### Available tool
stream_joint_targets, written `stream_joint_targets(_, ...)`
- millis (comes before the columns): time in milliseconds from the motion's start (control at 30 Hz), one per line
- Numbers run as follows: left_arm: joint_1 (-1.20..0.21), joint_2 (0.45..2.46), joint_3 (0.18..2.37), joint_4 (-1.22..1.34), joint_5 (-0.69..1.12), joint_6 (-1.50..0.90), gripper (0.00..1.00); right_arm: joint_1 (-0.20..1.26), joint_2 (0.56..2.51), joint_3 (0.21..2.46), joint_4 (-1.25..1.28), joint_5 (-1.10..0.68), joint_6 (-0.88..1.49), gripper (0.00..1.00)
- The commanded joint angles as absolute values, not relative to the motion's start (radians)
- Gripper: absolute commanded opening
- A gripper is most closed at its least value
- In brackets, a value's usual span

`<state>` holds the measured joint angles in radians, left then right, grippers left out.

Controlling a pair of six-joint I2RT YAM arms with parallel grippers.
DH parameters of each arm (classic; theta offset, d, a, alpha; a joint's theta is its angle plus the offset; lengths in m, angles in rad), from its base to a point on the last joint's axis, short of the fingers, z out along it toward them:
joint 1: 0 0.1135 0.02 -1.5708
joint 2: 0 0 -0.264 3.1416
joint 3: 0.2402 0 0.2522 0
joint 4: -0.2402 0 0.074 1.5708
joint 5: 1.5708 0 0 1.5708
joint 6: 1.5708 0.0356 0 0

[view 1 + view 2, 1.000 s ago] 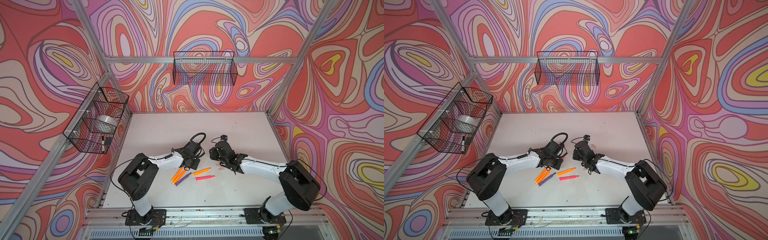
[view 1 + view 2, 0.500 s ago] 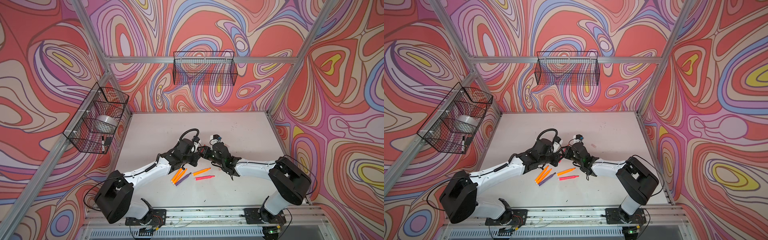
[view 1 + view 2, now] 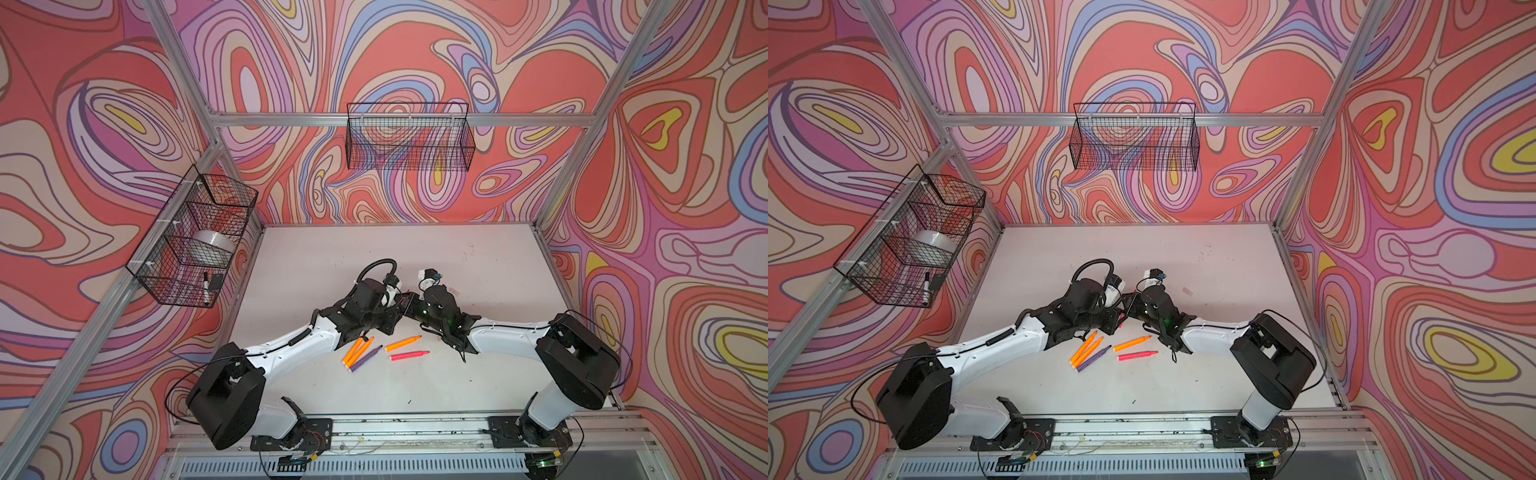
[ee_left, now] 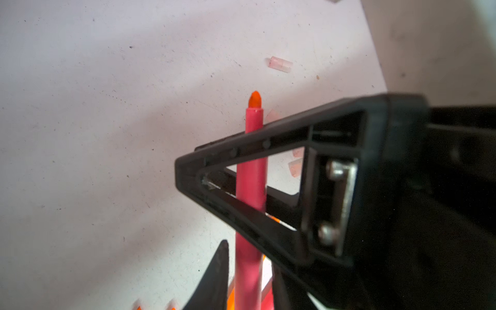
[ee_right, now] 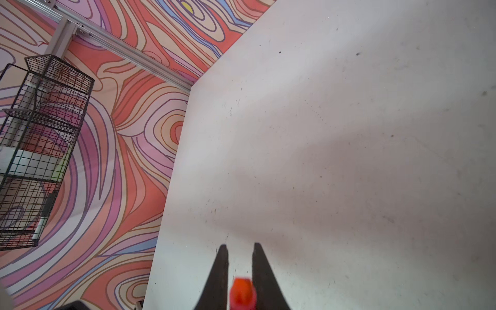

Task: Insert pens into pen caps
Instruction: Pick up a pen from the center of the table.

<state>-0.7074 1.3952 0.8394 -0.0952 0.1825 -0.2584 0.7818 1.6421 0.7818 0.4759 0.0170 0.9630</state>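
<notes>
Well above the table [image 4: 80, 134], the right gripper [image 5: 239, 249] clamps a hot pink pen [image 4: 251, 174] that also sits inside the left gripper [image 4: 249, 263], whose hold is unclear

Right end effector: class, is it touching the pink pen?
Touching. Right wrist view: the right end effector pinches the pink pen between its fingers.

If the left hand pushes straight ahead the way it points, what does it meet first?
Most likely the right hand, whose finger crosses the pink pen directly ahead, though depth is unclear.
</notes>
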Motion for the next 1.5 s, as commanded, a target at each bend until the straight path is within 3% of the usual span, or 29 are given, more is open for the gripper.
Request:
stream_joint_targets(0, -0.71, 1.401, 0.84, -0.05, 0.199, -0.256, 0.32, 0.798, 1.642, 0.801, 0.463, 0.014, 0.962, 0.0)
stream_joint_targets(267, -0.709, 1.426, 0.849, -0.034, 0.214, -0.256, 0.34, 0.8, 1.649, 0.785, 0.52, 0.002, 0.989, 0.0)
stream_joint_targets(467, -0.709, 1.434, 0.85, -0.02, 0.223, -0.255, 0.3, 0.802, 1.665, 0.785, 0.548, -0.011, 1.004, 0.0)
stream_joint_targets(567, -0.71, 1.43, 0.846, -0.013, 0.219, -0.258, 0.24, 0.802, 1.678, 0.787, 0.555, -0.014, 1.01, 0.0)
stream_joint_targets(700, -0.709, 1.426, 0.833, 0.008, 0.206, -0.262, 0.08, 0.802, 1.685, 0.778, 0.573, -0.016, 1.019, 0.0)
stream_joint_targets(767, -0.706, 1.42, 0.819, 0.032, 0.204, -0.269, 0.05, 0.802, 1.683, 0.771, 0.578, -0.014, 1.017, 0.13)
stream_joint_targets(867, -0.689, 1.4, 0.787, 0.085, 0.203, -0.292, 0.0, 0.802, 1.667, 0.748, 0.584, -0.002, 1.006, 0.48)
stream_joint_targets(933, -0.663, 1.389, 0.773, 0.09, 0.175, -0.315, 0.0, 0.802, 1.637, 0.734, 0.551, 0.021, 0.986, 0.6)
stream_joint_targets(1000, -0.631, 1.374, 0.754, 0.089, 0.145, -0.344, 0.0, 0.801, 1.599, 0.724, 0.485, 0.055, 0.958, 0.65)
stream_joint_targets(1167, -0.6, 1.279, 0.643, 0.14, 0.074, -0.373, 0.0, 0.802, 1.508, 0.683, 0.287, 0.224, 0.906, 0.64)
stream_joint_targets(1267, -0.601, 1.228, 0.599, 0.149, 0.05, -0.373, 0.0, 0.802, 1.49, 0.703, 0.165, 0.301, 0.873, 0.57)
stream_joint_targets(1467, -0.6, 1.14, 0.556, 0.133, 0.043, -0.373, 0.0, 0.801, 1.636, 0.898, -0.089, 0.339, 0.775, 0.49)
